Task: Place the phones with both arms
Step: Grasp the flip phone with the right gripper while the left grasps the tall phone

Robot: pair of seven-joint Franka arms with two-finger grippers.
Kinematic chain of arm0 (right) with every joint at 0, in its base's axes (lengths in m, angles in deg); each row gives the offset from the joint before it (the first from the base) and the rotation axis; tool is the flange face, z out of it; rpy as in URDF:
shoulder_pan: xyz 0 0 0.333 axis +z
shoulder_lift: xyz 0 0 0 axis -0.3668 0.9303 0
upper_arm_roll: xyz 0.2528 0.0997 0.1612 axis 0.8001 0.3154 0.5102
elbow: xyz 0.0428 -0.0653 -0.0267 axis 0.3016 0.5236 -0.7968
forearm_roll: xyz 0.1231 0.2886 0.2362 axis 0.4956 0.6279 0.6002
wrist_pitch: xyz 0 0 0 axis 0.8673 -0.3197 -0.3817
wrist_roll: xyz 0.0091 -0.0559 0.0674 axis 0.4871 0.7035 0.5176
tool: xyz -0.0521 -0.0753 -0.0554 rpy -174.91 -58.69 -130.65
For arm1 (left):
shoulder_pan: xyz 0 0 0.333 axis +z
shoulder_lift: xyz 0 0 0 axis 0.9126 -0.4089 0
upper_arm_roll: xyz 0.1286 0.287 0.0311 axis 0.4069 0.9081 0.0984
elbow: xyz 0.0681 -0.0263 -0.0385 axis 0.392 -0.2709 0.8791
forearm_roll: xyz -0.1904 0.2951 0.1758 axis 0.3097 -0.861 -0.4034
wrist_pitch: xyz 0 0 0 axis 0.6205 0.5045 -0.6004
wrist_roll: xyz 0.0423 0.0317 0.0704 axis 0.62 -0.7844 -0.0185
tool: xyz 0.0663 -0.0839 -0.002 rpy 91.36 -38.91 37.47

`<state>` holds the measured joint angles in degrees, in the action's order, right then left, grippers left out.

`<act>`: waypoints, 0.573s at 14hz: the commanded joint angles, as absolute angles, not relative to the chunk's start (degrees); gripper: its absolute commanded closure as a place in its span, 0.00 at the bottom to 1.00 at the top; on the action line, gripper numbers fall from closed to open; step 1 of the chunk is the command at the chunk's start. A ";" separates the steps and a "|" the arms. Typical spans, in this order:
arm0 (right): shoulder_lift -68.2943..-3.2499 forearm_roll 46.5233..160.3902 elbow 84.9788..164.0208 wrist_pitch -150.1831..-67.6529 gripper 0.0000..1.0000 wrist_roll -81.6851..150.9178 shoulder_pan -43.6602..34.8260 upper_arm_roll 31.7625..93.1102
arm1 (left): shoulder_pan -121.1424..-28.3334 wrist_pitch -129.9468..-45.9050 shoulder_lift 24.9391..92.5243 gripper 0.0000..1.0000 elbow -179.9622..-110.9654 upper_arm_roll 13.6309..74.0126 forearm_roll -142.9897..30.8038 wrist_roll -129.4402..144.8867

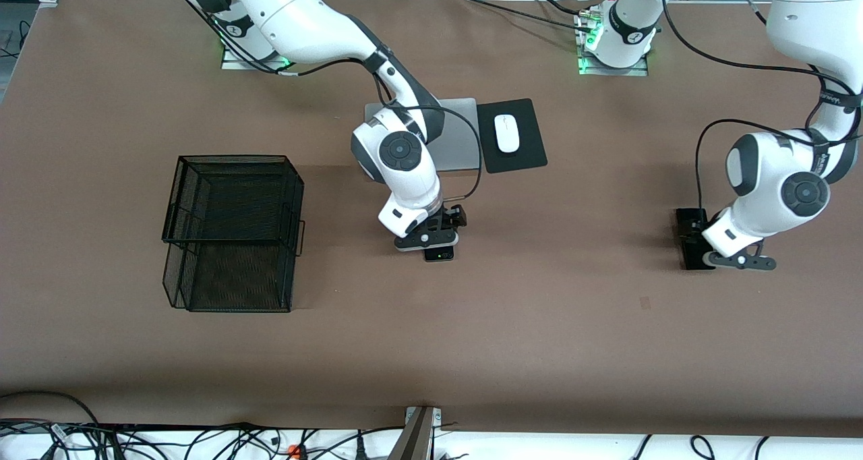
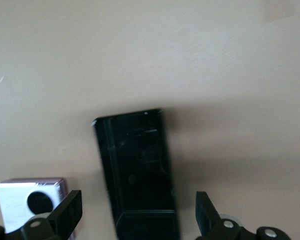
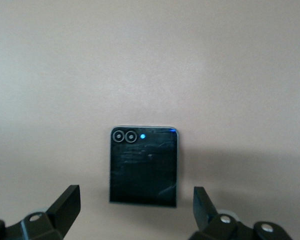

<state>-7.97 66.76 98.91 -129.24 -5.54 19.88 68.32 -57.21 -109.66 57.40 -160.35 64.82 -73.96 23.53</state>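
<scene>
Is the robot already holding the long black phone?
No, the long black phone lies flat on the table between the open fingers of the left gripper.

Wire basket (image 1: 232, 233) sits toward the right arm's end of the table (image 1: 539, 325).

Laptop (image 1: 458, 139) lies mid-table, close to the robots' bases. Mouse pad (image 1: 512, 136) lies just beside it on the left arm's side, with the computer mouse (image 1: 506, 133) on it.

Flip phone (image 1: 439, 254) lies nearer the front camera than the laptop, with the right gripper (image 1: 431, 241) directly over it, fingers spread to either side.

Slab phone (image 1: 689, 239) lies toward the left arm's end, with the left gripper (image 1: 731, 261) over it, fingers apart and straddling it.

In the left wrist view, a lilac phone (image 2: 32, 202) lies just beside the slab phone (image 2: 137, 175), not touching.
</scene>
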 commanded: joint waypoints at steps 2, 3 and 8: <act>-5.36 64.33 96.84 -131.02 0.00 -5.13 21.37 67.80 | -53.83 -113.32 57.29 0.00 -162.47 63.47 -71.26 23.84; -5.19 64.33 96.84 -131.11 0.00 -5.13 21.46 67.62 | -53.82 -113.41 57.11 0.00 -162.56 63.47 -68.89 23.93; -3.43 61.79 96.84 -132.52 0.00 -5.48 21.55 67.53 | -53.82 -114.72 55.97 0.00 -162.91 63.12 -64.21 24.28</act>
<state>-5.15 64.09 98.64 -132.04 -5.38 20.97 68.08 -54.39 -113.14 56.00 -162.09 63.76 -65.84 23.49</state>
